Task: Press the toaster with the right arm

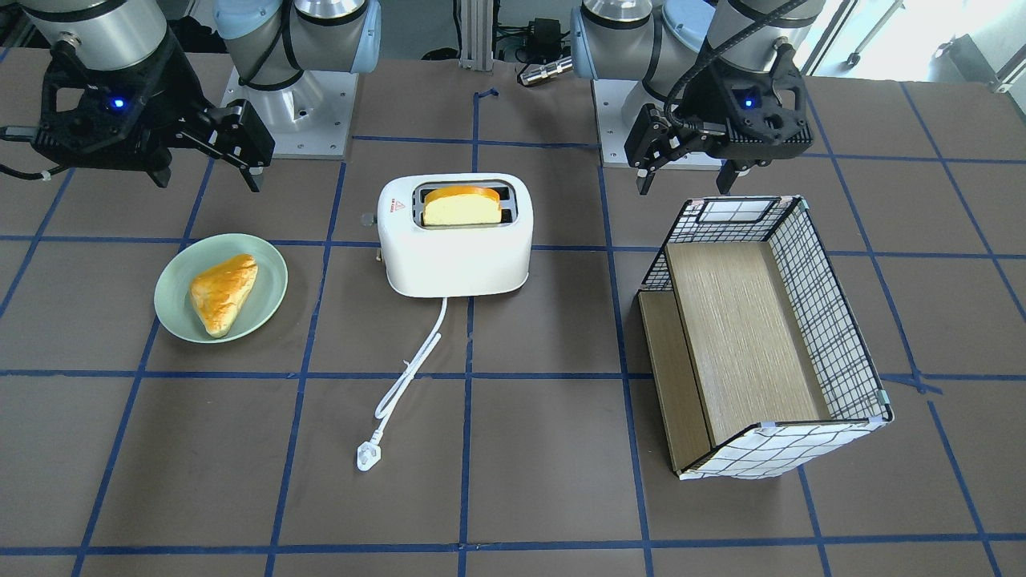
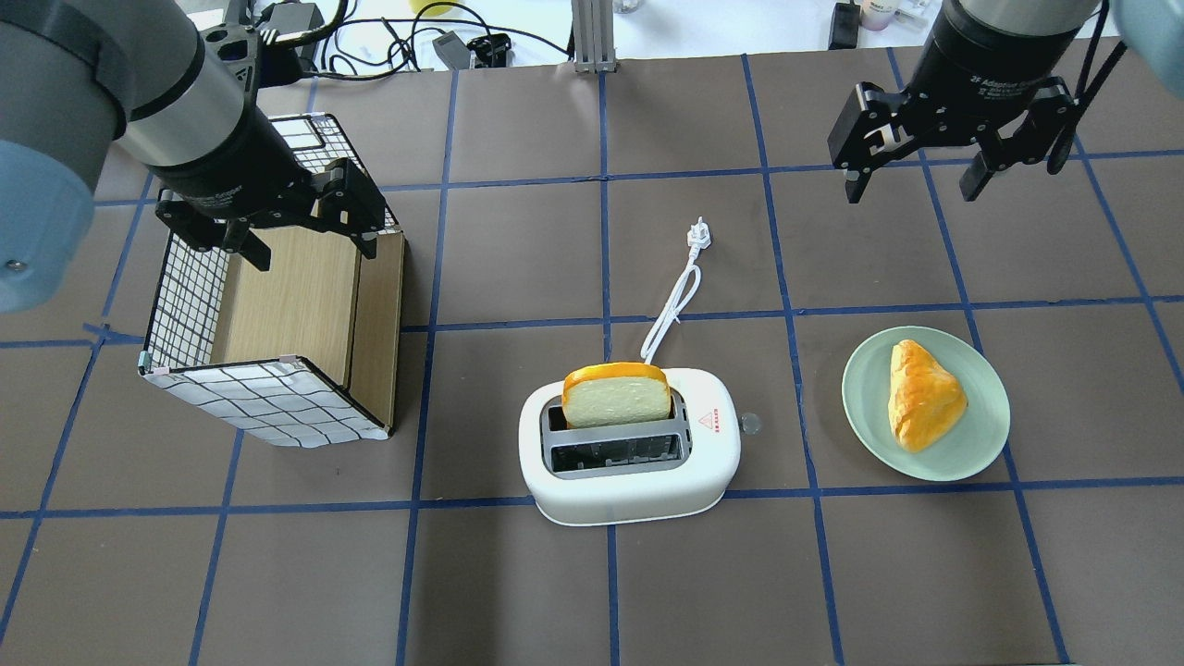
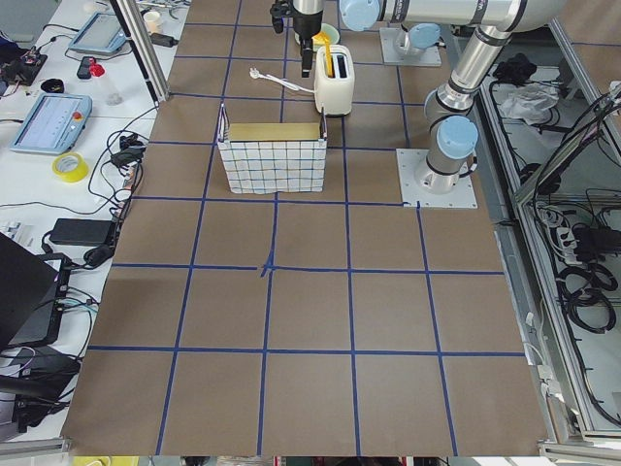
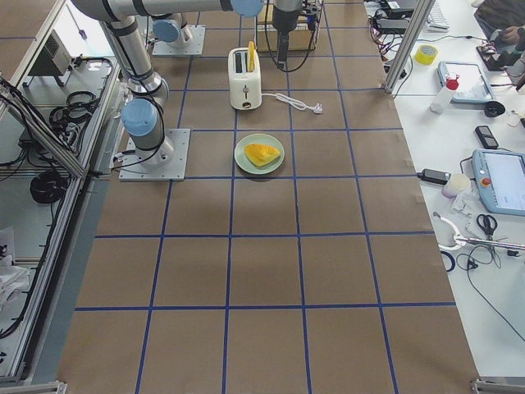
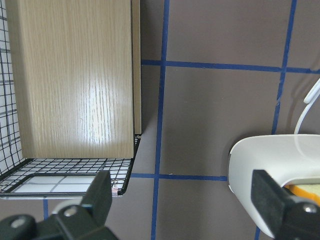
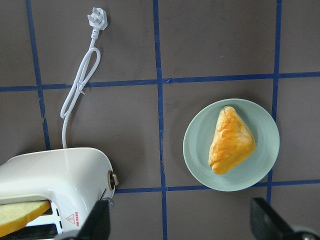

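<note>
The white toaster [image 2: 629, 467] stands mid-table, with a slice of toast [image 2: 617, 396] upright in its far slot. Its grey lever knob [image 2: 749, 424] sticks out of the end facing the plate. The knob also shows in the right wrist view [image 6: 113, 179]. Its white cord and plug [image 2: 700, 233] lie behind it. My right gripper [image 2: 911, 176] is open and empty, held high beyond the plate, well away from the toaster [image 1: 457, 240]. My left gripper [image 2: 310, 245] is open and empty above the basket.
A green plate [image 2: 860, 388] with a golden pastry [image 2: 920, 393] sits to the right of the toaster. A wire basket [image 2: 268, 402] with checked lining and wood panels lies on its side at the left.
</note>
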You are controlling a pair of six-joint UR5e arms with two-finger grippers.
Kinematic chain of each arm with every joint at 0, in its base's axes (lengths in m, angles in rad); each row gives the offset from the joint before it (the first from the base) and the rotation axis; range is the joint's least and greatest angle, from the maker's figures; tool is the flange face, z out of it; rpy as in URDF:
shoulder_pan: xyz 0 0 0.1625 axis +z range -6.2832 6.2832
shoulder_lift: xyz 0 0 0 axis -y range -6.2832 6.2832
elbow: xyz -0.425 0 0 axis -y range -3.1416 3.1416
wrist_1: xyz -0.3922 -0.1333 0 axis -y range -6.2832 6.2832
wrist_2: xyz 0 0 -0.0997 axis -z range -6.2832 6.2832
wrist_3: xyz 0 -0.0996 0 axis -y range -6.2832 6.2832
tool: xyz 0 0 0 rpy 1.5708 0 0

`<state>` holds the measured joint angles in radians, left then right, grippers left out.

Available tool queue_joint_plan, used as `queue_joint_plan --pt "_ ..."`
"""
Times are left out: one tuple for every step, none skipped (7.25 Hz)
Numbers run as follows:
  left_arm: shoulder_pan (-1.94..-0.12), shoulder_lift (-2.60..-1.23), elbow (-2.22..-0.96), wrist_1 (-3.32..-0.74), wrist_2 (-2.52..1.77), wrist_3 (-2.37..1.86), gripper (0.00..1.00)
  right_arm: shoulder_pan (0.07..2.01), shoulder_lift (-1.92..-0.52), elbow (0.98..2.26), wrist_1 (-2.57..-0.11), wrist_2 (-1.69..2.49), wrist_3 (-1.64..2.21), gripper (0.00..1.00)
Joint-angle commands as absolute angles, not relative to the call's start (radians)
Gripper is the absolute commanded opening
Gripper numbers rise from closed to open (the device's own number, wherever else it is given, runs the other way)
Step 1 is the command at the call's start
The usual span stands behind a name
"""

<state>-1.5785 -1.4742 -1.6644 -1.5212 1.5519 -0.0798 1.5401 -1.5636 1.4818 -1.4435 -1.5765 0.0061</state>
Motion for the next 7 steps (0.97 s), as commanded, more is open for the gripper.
queue_joint_plan --pt "-1.578 -1.474 -1.664 -1.522 1.552 -0.08 1.0 1.54 -1.563 1.482 -1.445 -1.577 0.006 1.0" --pt "-1.578 -1.474 -1.664 -1.52 1.551 -0.08 1.0 1.54 -1.565 1.482 -1.443 -1.575 0.006 1.0" --pt "-1.578 -1.474 -1.664 -1.522 1.552 -0.08 1.0 1.54 -1.565 1.482 -1.443 -1.575 0.006 1.0" --pt "-1.578 -1.474 -1.664 -1.52 1.552 -0.08 1.0 1.54 -1.565 1.482 -1.443 -1.575 0.008 1.0" --pt "-1.578 -1.474 -1.664 -1.522 1.552 -0.08 1.0 1.54 -1.566 1.482 -1.443 -1.575 0.009 1.0" --pt "-1.578 -1.474 -1.664 -1.52 1.551 -0.08 1.0 1.54 -1.566 1.482 -1.442 -1.575 0.012 1.0" --pt "-1.578 -1.474 -1.664 -1.52 1.551 -0.08 1.0 1.54 -1.566 1.482 -1.44 -1.575 0.017 1.0"
